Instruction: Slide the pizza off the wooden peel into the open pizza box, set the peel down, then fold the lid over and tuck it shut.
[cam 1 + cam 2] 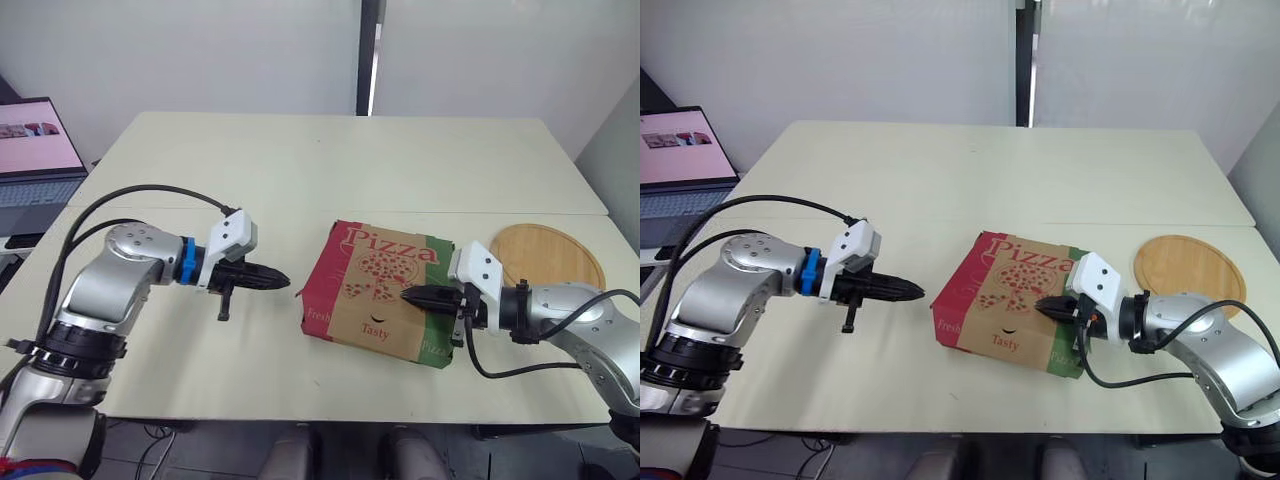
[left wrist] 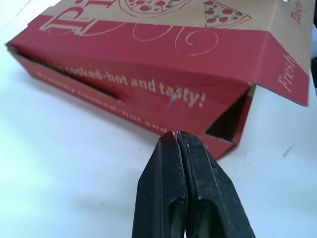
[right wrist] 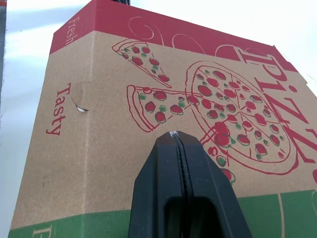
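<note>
The big pale table point(image 1: 300, 170) holds the brown, red and green cardboard pizza box point(image 1: 375, 300) near its front edge. The lid point(image 3: 148, 99) is down over the box. The round wooden peel point(image 1: 550, 250) lies flat on the table, just beside the box on the robot's right, with nothing on it.

The left gripper point(image 1: 280, 281) has its two black fingers pressed tight together and holds nothing. It points at the red side flap point(image 2: 148, 94) of the box, close to it. The right gripper point(image 1: 412, 296) is pinched closed too, with nothing in it, and its tip is over the pizza drawing on the lid.

I think the box could slip. If the left gripper pokes the flap hard, the light box may slide or turn on the smooth table. The flap could also bend outward and not go in, because there is a dark gap at its corner.

The lid hides the inside, so I cannot tell if the pizza is in there. I cannot tell if the right tip touches the lid.
</note>
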You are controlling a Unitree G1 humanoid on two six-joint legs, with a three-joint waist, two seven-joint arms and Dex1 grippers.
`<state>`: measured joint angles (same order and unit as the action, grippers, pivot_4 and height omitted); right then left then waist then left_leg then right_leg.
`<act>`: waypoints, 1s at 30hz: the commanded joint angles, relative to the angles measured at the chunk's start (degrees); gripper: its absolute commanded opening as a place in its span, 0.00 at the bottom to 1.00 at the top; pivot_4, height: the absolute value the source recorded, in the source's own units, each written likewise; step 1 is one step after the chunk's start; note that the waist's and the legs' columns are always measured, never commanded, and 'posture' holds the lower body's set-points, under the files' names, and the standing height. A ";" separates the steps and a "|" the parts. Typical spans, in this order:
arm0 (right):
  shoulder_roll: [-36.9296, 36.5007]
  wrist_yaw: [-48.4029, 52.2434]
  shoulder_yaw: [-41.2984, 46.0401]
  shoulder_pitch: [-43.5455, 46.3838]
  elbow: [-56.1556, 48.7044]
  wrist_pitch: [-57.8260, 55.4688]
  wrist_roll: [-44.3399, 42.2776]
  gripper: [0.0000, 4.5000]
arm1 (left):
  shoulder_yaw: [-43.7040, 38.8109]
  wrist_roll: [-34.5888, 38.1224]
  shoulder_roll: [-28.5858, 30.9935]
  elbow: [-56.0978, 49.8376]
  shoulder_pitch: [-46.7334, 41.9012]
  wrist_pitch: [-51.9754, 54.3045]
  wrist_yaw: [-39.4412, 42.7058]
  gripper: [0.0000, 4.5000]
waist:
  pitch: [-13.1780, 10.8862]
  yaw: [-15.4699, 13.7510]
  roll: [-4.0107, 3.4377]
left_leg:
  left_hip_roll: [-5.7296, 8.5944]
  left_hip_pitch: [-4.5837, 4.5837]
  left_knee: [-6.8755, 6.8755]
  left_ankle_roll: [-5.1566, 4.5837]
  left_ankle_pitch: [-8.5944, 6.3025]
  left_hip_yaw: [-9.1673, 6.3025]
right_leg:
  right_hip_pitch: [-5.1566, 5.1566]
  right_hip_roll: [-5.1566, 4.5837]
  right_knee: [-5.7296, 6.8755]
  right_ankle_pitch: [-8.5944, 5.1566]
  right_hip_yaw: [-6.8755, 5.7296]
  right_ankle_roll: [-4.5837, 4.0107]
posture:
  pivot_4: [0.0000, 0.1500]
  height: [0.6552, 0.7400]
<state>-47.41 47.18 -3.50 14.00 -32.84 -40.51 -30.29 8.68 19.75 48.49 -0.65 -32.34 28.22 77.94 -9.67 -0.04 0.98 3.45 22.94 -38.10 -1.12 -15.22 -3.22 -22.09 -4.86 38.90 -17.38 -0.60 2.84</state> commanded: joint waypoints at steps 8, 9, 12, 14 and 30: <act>-0.05 1.23 -0.76 -0.18 -0.94 0.55 0.14 0.00 | 2.04 -1.76 -4.35 -1.68 -1.30 -0.87 -2.16 0.00 | 0.00 0.16 0.01 | -0.01 0.00 0.01 0.00 0.00 0.00 | -0.02 0.01 0.03 0.00 -0.01 0.00 | 1.00 0.86; -0.05 1.25 -0.84 -0.06 -1.03 0.45 0.09 0.00 | 2.20 -1.77 -4.82 -1.87 -1.47 -0.62 -2.29 0.00 | 0.00 0.15 0.01 | -0.01 0.00 0.01 0.00 0.00 0.00 | -0.02 0.01 0.03 0.00 -0.01 0.00 | 1.00 0.86; 0.06 1.15 -1.07 0.51 -1.30 -0.06 -0.10 0.00 | 2.54 -1.38 -5.70 -3.16 -1.61 0.64 -2.75 0.00 | 0.00 0.16 0.01 | 0.00 0.00 0.01 0.00 0.00 0.00 | -0.01 0.01 0.03 0.00 0.00 0.00 | 1.00 0.86; 0.13 1.09 -1.26 0.95 -1.41 -0.41 -0.17 0.00 | 2.86 -1.58 -5.61 -3.75 -1.15 0.91 -2.68 0.00 | -0.01 0.16 0.01 | 0.00 0.00 0.00 0.00 0.00 0.00 | -0.02 0.01 0.03 0.00 -0.01 0.00 | 1.00 0.86; 0.48 0.57 -3.80 2.21 -1.26 -0.55 1.74 0.00 | 0.90 -2.53 -3.99 -4.72 3.31 0.58 -4.14 0.00 | -0.01 0.16 0.01 | 0.00 -0.01 0.01 0.01 0.00 0.00 | -0.02 0.01 0.02 0.00 0.00 0.00 | 1.00 0.86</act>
<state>-47.03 47.65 -6.66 16.11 -32.88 -41.49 -29.05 11.17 16.45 43.33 -2.94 -28.97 29.13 73.68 -9.68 0.12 0.99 3.44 22.93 -38.10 -1.11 -15.22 -3.23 -22.12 -4.85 38.92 -17.38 -0.60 2.84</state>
